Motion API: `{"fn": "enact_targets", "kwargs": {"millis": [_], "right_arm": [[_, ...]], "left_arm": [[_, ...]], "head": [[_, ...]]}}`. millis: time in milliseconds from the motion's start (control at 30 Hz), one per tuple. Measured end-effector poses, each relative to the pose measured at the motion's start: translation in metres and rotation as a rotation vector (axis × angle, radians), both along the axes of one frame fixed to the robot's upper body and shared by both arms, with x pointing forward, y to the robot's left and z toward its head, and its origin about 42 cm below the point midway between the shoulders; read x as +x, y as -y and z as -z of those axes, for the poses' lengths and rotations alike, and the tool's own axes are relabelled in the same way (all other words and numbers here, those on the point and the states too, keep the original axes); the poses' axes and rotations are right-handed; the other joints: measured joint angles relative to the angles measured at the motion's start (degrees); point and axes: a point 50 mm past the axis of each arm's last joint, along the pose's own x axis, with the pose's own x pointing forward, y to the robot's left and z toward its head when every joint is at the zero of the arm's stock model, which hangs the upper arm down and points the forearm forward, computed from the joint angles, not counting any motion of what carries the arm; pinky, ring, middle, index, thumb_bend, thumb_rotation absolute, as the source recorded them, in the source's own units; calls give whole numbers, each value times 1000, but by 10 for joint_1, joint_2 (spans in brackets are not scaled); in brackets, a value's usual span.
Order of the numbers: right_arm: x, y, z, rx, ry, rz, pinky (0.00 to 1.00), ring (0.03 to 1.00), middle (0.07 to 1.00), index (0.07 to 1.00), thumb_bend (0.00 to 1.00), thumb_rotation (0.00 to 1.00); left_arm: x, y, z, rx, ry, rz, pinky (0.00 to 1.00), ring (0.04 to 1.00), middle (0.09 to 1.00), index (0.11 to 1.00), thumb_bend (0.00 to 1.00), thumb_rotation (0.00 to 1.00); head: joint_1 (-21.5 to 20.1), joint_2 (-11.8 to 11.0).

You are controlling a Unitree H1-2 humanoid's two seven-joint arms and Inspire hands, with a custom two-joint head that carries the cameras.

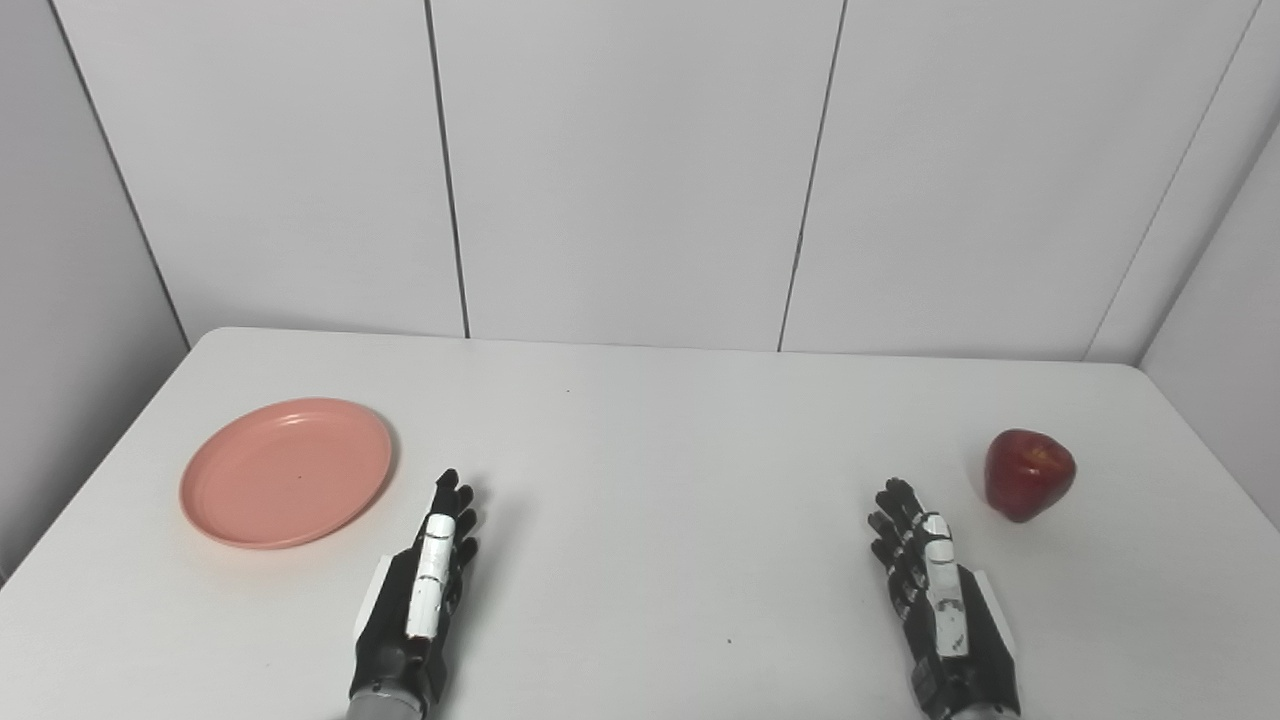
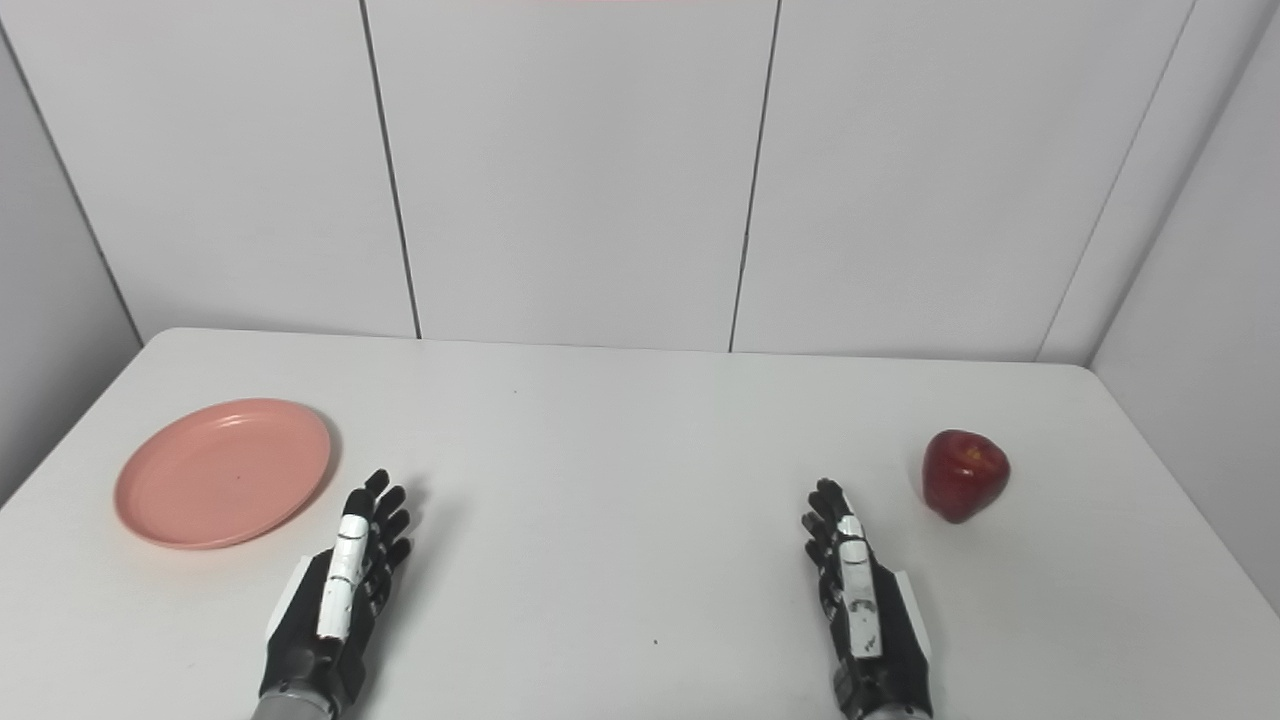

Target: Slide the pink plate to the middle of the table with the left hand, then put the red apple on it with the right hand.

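A pink plate (image 1: 286,471) lies flat on the left side of the white table (image 1: 650,470), with nothing on it. A red apple (image 1: 1028,474) stands on the right side, near the table's right edge. My left hand (image 1: 422,585) rests at the near edge, just right of the plate and apart from it, fingers stretched out and holding nothing. My right hand (image 1: 935,595) lies at the near edge, left of the apple with a gap between them, fingers likewise extended and empty.
White wall panels (image 1: 640,170) rise right behind the table's far edge and close in at both sides. The table's rounded corners show at the back left and back right.
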Motion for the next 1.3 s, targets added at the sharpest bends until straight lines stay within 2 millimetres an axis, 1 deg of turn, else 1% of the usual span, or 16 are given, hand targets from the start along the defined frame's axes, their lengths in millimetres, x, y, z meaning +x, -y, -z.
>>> {"fn": "enact_targets", "kwargs": {"millis": [200, 233, 267, 300, 367, 400, 433, 500, 600, 667, 767, 933, 967, 1100, 1200, 1300], "right_arm": [[0, 1, 0, -1, 0, -8, 1000, 964, 955, 945, 820, 988], [0, 1, 1, -1, -1, -11, 1000, 963, 956, 948, 821, 986], [0, 2, 2, -2, -5, -13, 1000, 964, 958, 950, 823, 985], [0, 3, 2, -1, -5, -15, 1000, 966, 960, 953, 828, 983], [1, 6, 3, -2, -4, -23, 1000, 978, 973, 966, 829, 992], [2, 7, 3, -4, -3, -29, 1000, 981, 977, 970, 829, 995], [4, 10, 3, -5, -2, -36, 1000, 984, 980, 974, 828, 998], [6, 15, 3, -5, 1, -48, 1000, 993, 988, 980, 836, 992], [9, 25, 3, -4, 1, -53, 1000, 994, 989, 986, 853, 983], [9, 30, 3, -1, 0, -47, 1000, 994, 987, 987, 849, 983], [10, 35, 3, 7, 1, -38, 1000, 993, 988, 984, 838, 981], [10, 39, 4, 11, -2, -47, 1000, 1000, 998, 988, 808, 994], [11, 39, 5, 10, -2, -49, 1000, 1000, 999, 989, 806, 997], [13, 42, 5, 5, -1, -57, 1000, 1000, 1000, 995, 806, 1000], [13, 43, 5, 6, -1, -56, 1000, 1000, 997, 994, 809, 992], [14, 44, 5, 7, -1, -54, 1000, 1000, 1000, 999, 810, 994]], "left_arm": [[0, 0, 0, 0, -1, 1, 1000, 1000, 1000, 1000, 623, 1000], [0, 1, 0, 1, -2, 1, 1000, 1000, 1000, 1000, 627, 1000], [0, 1, 0, 1, -2, 2, 1000, 1000, 1000, 1000, 628, 1000], [0, 2, 1, 3, -2, 2, 1000, 1000, 1000, 1000, 630, 1000], [0, 3, 1, 18, -5, 1, 1000, 1000, 1000, 1000, 647, 1000], [0, 4, 1, 21, -5, 0, 1000, 1000, 1000, 1000, 652, 1000], [1, 5, 2, 26, -5, -3, 1000, 1000, 1000, 1000, 658, 1000], [1, 8, 3, 34, -3, -4, 1000, 1000, 1000, 1000, 686, 986], [2, 15, 5, 31, 7, -13, 1000, 1000, 1000, 1000, 712, 967], [2, 17, 7, 35, 13, -17, 1000, 1000, 1000, 1000, 711, 962], [3, 21, 8, 40, 19, -25, 1000, 1000, 1000, 1000, 708, 957], [3, 24, 10, 42, 28, -24, 1000, 1000, 1000, 1000, 705, 975], [3, 25, 10, 42, 31, -23, 1000, 1000, 1000, 1000, 704, 978], [3, 27, 12, 44, 33, -25, 1000, 1000, 1000, 1000, 696, 996], [3, 28, 13, 50, 34, -27, 1000, 1000, 1000, 1000, 695, 988], [3, 29, 14, 52, 38, -29, 1000, 1000, 1000, 1000, 699, 992]], "head": [[12, -4], [23, -7], [23, -7], [41, -13], [44, -13], [54, -17], [54, -17], [84, -28], [92, -32], [108, -38], [116, -40], [127, -44], [131, -47], [133, -49], [135, -53], [141, -62]]}}
